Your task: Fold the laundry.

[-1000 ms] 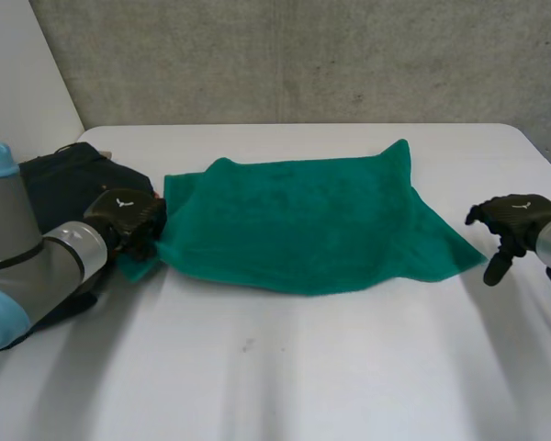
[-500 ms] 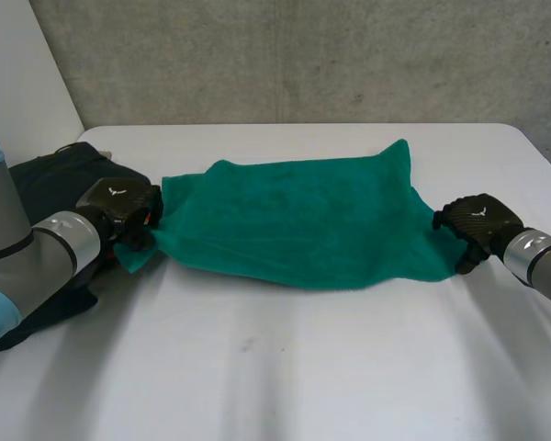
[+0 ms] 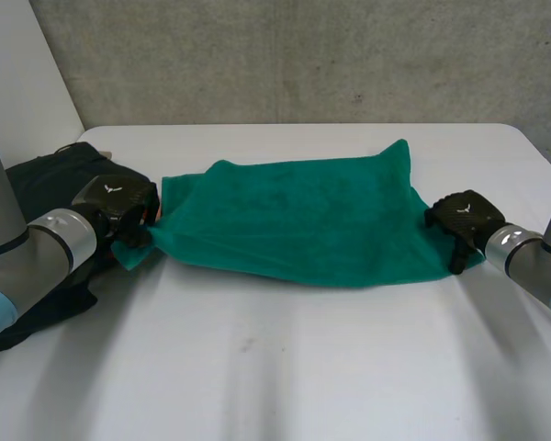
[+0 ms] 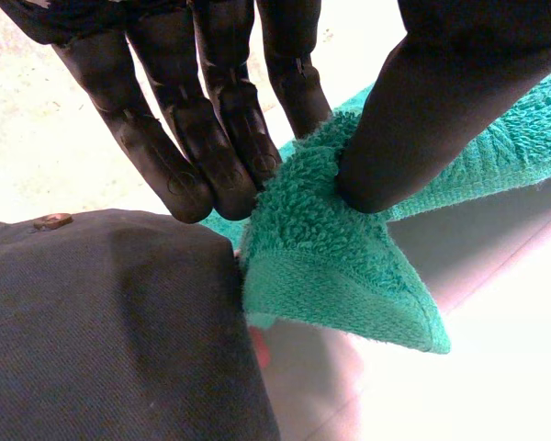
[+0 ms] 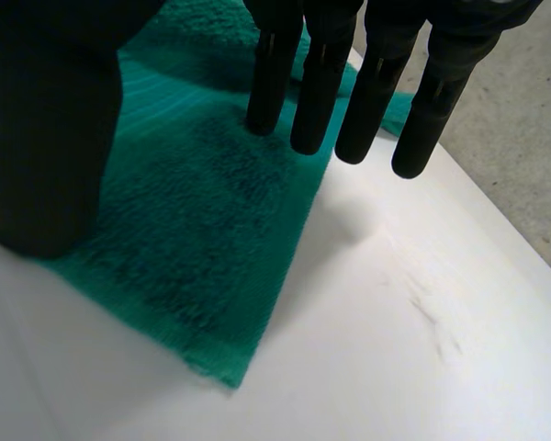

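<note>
One green towel (image 3: 294,220) lies spread across the middle of the table (image 3: 285,367). Its near edge runs almost straight, with a broad stretch of white top in front and a narrower strip behind. One dark garment (image 3: 50,179) is bunched at the table's left edge, right against the towel's left near corner. Two hands are at the towel. The left hand (image 3: 119,204) pinches that corner between thumb (image 4: 422,119) and fingers (image 4: 211,138). The right hand (image 3: 459,219) sits over the right near corner, fingers (image 5: 321,83) straight and, I think, just resting on the pile, gripping nothing. A second ago that hand hung off to the right, apart from the towel; the left held the same corner
</note>
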Controlling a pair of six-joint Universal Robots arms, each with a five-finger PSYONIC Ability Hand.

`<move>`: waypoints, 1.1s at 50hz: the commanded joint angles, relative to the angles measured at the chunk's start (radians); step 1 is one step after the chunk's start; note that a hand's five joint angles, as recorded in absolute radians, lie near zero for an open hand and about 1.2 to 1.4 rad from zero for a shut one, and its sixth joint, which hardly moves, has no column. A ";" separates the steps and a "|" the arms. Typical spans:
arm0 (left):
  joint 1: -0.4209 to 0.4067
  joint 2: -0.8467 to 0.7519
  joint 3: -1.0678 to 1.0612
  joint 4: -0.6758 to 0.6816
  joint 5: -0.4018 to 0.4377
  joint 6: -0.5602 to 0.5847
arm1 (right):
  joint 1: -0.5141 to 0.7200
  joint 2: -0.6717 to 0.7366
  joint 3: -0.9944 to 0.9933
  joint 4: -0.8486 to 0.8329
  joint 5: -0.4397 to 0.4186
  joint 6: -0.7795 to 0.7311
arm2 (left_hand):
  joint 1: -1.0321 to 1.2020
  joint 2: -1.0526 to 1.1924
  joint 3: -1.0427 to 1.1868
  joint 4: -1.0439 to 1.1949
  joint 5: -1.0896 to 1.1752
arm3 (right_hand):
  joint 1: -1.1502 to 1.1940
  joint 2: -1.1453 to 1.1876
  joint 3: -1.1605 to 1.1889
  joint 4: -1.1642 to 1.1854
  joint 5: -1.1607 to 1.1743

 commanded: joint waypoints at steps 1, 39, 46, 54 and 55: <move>0.002 0.002 0.000 -0.001 -0.001 0.001 | 0.012 0.040 -0.069 -0.026 0.032 0.022 | 0.241 0.200 0.212 0.196 0.233 | 0.177 0.174 0.171 0.175 0.226; 0.028 0.100 -0.126 -0.247 0.031 -0.005 | -0.145 -0.288 0.064 0.666 0.100 -0.149 | 0.241 0.200 0.212 0.196 0.233 | 0.806 0.803 0.799 0.804 0.855; 0.016 0.148 -0.225 -0.467 0.080 0.137 | -0.254 -0.449 0.209 1.020 0.167 -0.487 | 0.241 0.200 0.212 0.196 0.233 | 0.806 0.803 0.799 0.804 0.855; -0.039 0.093 -0.183 -0.447 0.039 0.213 | -0.222 -0.402 0.178 0.914 0.167 -0.418 | 0.241 0.200 0.212 0.196 0.233 | 0.806 0.803 0.799 0.804 0.855; -0.046 0.080 -0.166 -0.432 0.028 0.210 | -0.211 -0.385 0.166 0.900 0.170 -0.406 | 0.241 0.200 0.212 0.196 0.233 | 0.806 0.803 0.799 0.804 0.855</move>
